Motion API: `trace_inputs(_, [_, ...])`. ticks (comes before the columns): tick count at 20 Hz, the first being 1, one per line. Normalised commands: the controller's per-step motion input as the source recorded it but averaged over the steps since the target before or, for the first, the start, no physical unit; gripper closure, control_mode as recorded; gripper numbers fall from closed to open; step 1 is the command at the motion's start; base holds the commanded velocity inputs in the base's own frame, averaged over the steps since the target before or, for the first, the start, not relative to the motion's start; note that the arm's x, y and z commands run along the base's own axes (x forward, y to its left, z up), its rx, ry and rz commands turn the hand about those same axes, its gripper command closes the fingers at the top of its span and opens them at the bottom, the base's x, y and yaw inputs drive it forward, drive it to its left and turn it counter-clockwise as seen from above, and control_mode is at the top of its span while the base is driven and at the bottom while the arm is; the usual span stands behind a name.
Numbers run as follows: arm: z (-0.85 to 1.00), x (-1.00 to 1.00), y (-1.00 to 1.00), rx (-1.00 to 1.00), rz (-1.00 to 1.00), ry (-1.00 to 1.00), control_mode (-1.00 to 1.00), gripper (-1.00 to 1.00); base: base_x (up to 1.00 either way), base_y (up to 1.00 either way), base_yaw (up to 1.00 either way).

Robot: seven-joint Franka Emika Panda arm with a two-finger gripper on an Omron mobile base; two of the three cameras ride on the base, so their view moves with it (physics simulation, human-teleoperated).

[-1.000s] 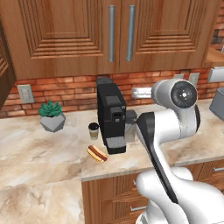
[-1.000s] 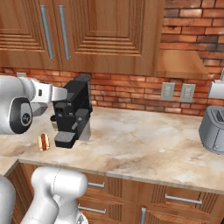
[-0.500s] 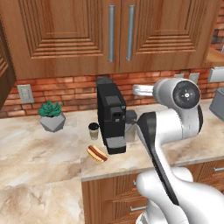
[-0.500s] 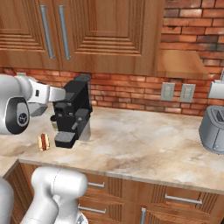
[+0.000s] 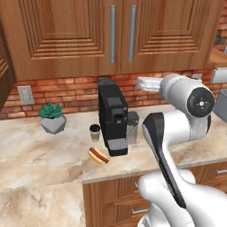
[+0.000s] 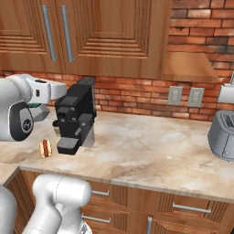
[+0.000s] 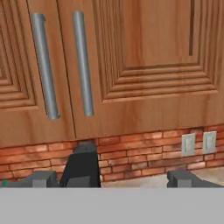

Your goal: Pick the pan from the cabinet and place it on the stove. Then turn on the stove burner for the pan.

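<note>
- Two closed doors of the cabinet (image 7: 131, 65) span the upper part of the hand view, their two vertical silver bar handles (image 7: 46, 65) side by side at upper left; the doors meet between the bars.
- Jaws: the gripper (image 7: 113, 178) stands wide open with nothing between its fingertips (image 7: 40, 178), which sit at the lower left and lower right of the hand view, below the cabinet's bottom edge and level with the brick wall (image 7: 144, 148).
- Pan: no frame shows it; the cabinet doors are shut, so what lies behind them cannot be told.
- In the left base view the cabinet (image 5: 119, 35) runs across the top of the frame, and the white arm (image 5: 186, 102) reaches in from the right, just above and beside the black coffee machine (image 5: 113, 117) at centre.
- On the tabletop (image 5: 40, 150), left of centre, a small cup (image 5: 95, 132) and a hot dog (image 5: 98, 155) lie near the machine's base; a potted plant (image 5: 52, 117) sits further left, well apart.
- Open tabletop stretches across the lower left, up to its front edge.
- In the right base view a toaster (image 6: 223, 135) stands at the right edge, with bare tabletop (image 6: 155, 146) between it and the coffee machine (image 6: 75, 116).
</note>
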Motion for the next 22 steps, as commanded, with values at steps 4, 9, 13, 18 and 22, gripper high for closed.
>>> trace_inputs(4, [0.16,0.05,0.01,-0.06,0.10,-0.21,-1.00,-1.00,0.00,0.00,0.00])
trace_inputs(9, [0.02,0.16,0.17,-0.07,0.08,-0.20,-1.00,-1.00,0.00,0.00,0.00])
trace_inputs(13, [0.09,0.27,0.26,-0.08,0.05,-0.22,-1.00,-1.00,0.00,0.00,0.00])
trace_inputs(18, [0.22,0.31,0.11,-0.08,0.02,-0.18,-1.00,-1.00,0.00,0.00,0.00])
trace_inputs(22, [0.32,0.26,0.03,-0.07,0.00,-0.06,-1.00,-1.00,0.00,0.00,0.00])
